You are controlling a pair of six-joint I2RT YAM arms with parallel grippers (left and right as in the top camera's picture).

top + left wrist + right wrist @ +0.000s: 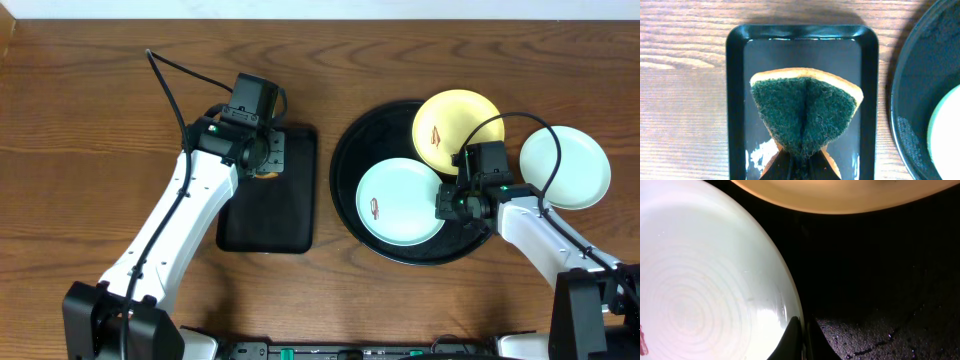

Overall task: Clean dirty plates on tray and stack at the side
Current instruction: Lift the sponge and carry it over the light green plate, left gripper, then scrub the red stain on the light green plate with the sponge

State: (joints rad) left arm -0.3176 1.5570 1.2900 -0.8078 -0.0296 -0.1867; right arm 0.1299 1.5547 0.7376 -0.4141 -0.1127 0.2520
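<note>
Left pincer (800, 169) clamps a folded sponge (805, 112) above the rectangular tray (268, 228). The smeared mint plate (400, 202), round and so without a long axis, lies on the round tray (343, 160) to this pincer's right. The right pincer (802, 330), closed, sits at its rim, far nearer; whether it grips the rim is unclear.

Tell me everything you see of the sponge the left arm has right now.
The sponge has a dark green scouring face and an orange-tan foam backing that shows along its top edge. The shut left pincer pinches it at the middle, creasing the green face into a fold. It hangs over the small rectangular black tray; whether it touches that tray cannot be told.
</note>
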